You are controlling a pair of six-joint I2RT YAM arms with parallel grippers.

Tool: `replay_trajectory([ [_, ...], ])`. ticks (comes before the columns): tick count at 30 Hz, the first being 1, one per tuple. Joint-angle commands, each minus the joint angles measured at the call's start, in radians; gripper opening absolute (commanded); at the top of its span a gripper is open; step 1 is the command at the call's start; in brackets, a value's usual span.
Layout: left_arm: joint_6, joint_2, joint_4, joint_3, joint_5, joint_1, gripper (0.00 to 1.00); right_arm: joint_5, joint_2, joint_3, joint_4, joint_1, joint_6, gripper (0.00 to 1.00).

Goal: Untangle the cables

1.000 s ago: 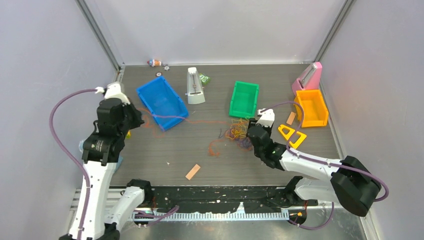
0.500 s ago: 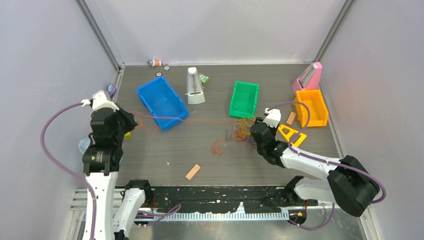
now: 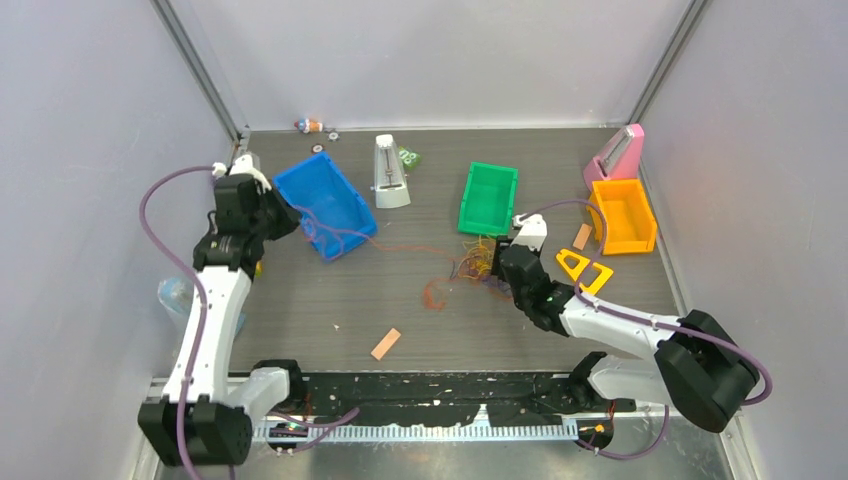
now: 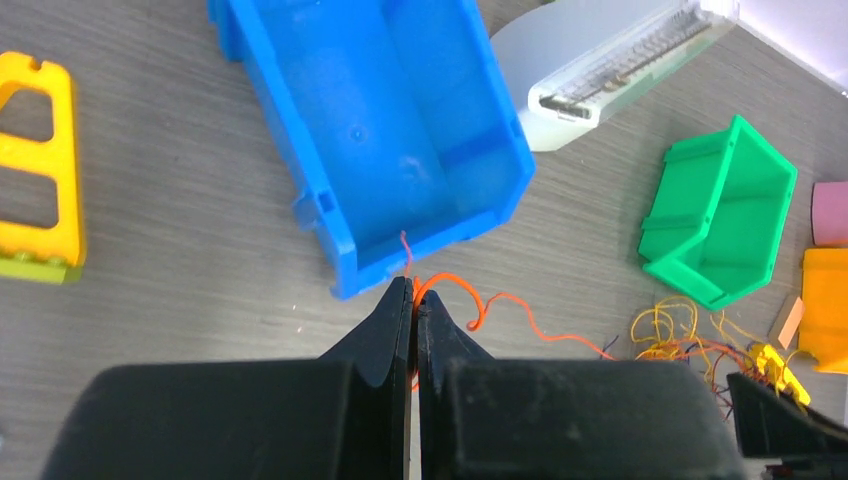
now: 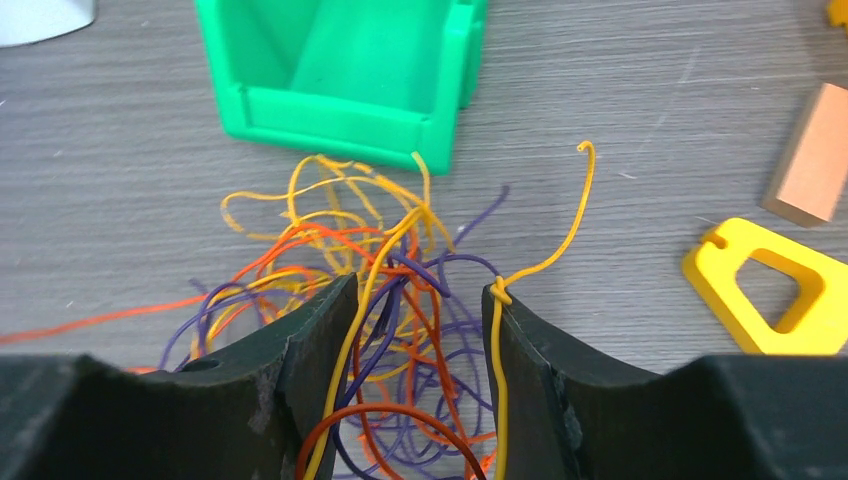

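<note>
Cables [image 3: 478,262] tangle sits centre-right of the top view, just below green bin [image 3: 488,198]; one orange strand [image 4: 455,290] runs left toward blue bin [image 3: 325,205]. Left gripper [image 4: 412,297] pinched shut on that strand's end. Right gripper [image 5: 420,300] half open, straddling the clump, clamping nothing. Likely light, floppy, springy, snag-prone: take a free end, not the clump, pull gently.

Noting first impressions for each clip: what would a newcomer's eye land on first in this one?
The bright tangle of cables, orange-yellow, red and purple, lies mid-table on the near side of the green bin, with the right gripper open astride it. On the left, the left gripper is shut on one orange cable at the blue bin, the strand trailing back toward the tangle.
</note>
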Motion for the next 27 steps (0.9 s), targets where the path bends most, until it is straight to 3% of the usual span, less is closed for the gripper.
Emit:
replay_trajectory([
  [1, 0.004, 0.157, 0.091, 0.143, 0.029, -0.001, 0.0, -0.069, -0.004, 0.02, 0.114, 0.048, -0.081, 0.48],
  [5, -0.005, 0.248, 0.102, 0.255, 0.023, 0.0, 0.0, -0.119, -0.028, -0.017, 0.187, 0.065, -0.113, 0.48],
  [12, 0.02, 0.416, 0.058, 0.41, -0.127, 0.001, 0.0, -0.321, -0.005, -0.023, 0.288, 0.077, -0.168, 0.48],
  [21, -0.034, 0.582, 0.078, 0.391, -0.139, 0.0, 0.02, -0.409, 0.034, -0.017, 0.343, 0.093, -0.196, 0.48],
  [24, -0.008, 0.614, 0.029, 0.442, -0.052, 0.001, 0.22, -0.412, 0.039, -0.014, 0.345, 0.093, -0.197, 0.48],
  [27, 0.006, 0.591, 0.008, 0.445, -0.013, 0.0, 0.62, -0.41, 0.042, -0.013, 0.344, 0.093, -0.197, 0.48],
])
